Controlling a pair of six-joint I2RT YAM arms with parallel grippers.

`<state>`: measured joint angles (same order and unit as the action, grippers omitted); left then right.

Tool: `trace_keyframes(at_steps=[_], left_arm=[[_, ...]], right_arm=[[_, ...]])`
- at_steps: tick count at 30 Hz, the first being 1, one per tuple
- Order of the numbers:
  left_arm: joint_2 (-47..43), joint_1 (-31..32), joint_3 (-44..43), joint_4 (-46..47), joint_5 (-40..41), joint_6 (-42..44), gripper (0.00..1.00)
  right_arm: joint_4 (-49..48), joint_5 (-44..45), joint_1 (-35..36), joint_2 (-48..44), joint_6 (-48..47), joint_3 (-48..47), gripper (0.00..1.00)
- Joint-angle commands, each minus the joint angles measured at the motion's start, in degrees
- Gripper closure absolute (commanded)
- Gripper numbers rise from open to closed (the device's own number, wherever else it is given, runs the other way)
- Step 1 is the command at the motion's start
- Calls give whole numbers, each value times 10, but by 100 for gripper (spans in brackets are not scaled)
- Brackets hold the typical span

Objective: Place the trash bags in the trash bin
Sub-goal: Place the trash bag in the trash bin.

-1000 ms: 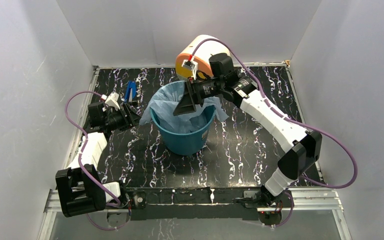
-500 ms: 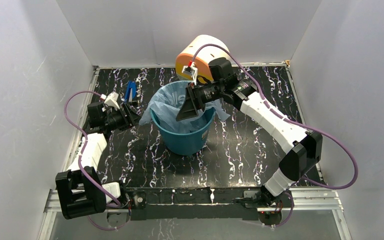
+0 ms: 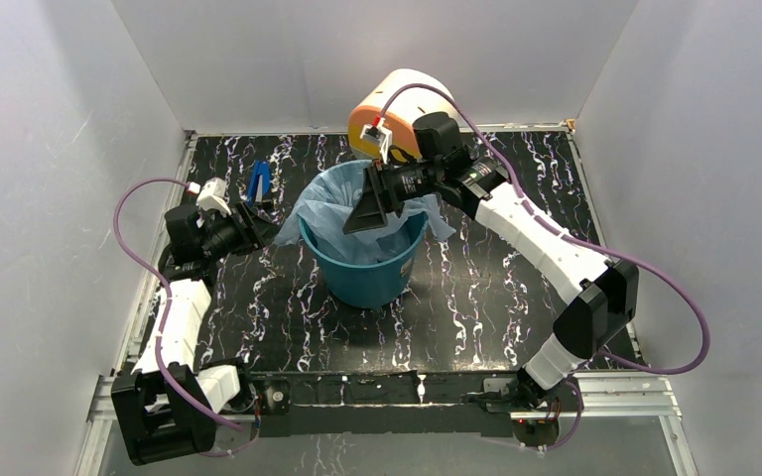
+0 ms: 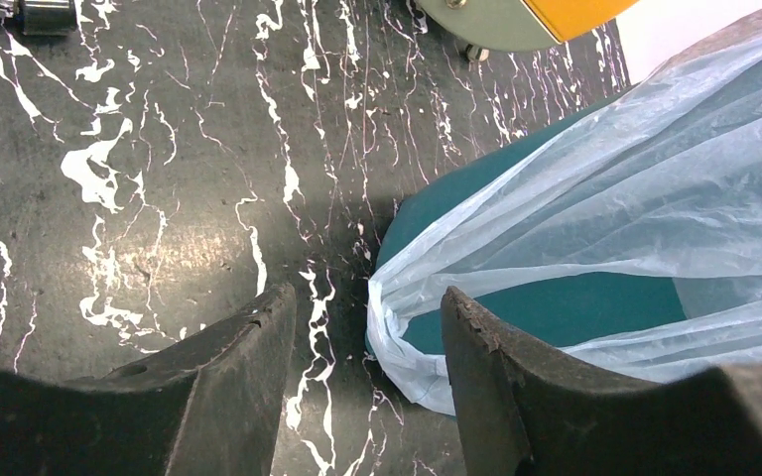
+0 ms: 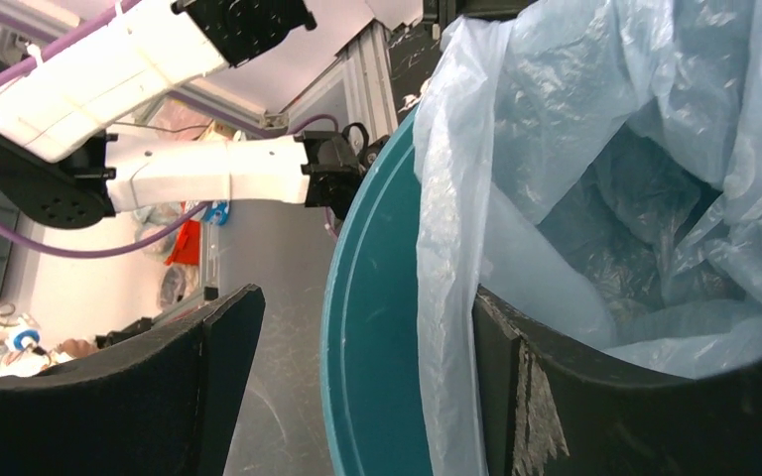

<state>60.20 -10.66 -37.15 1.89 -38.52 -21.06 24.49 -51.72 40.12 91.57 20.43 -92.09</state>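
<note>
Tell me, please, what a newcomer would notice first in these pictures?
First, the teal trash bin in the middle of the dark marbled table, lined with a pale blue trash bag that spills over its rim. The right claw hangs open over the bin's mouth, both fingers inside the rim; a cream-and-orange drum stands behind.

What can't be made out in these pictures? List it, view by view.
Trash bin floor: hidden by the trash bag lining it, top and right wrist views.
Blue object, back left: too small to identify, top view.
Orange-and-cream drum: partly behind the right arm, top view; cut by the upper edge, left wrist view.
Left hand: whether it touches the bag edge, unclear, left wrist view.
</note>
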Motion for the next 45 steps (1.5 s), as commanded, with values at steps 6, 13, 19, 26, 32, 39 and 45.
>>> trace_keyframes(at_steps=[6, 13, 19, 26, 32, 39, 45], left_arm=[[-6, -1, 2, 14, 1, 2, 46], [-11, -2, 1, 6, 14, 7, 46], [-15, -2, 1, -2, 22, 10, 45], [-13, -2, 1, -2, 26, 8, 45], [-12, -2, -7, -9, 30, 17, 44], [-11, -2, -6, -14, 38, 18, 44], [-12, -2, -6, -15, 40, 18, 44]], right_arm=[[-81, 39, 11, 50, 73, -49, 17], [-94, 39, 49, 49, 44, -57, 16], [-66, 51, 55, 35, 10, -54, 16], [-26, 59, 57, -31, -67, -7, 16], [-10, -2, 57, -49, -89, 7, 15], [-67, 18, 55, -33, -32, 6, 11], [-60, 146, 56, 20, 39, -41, 9]])
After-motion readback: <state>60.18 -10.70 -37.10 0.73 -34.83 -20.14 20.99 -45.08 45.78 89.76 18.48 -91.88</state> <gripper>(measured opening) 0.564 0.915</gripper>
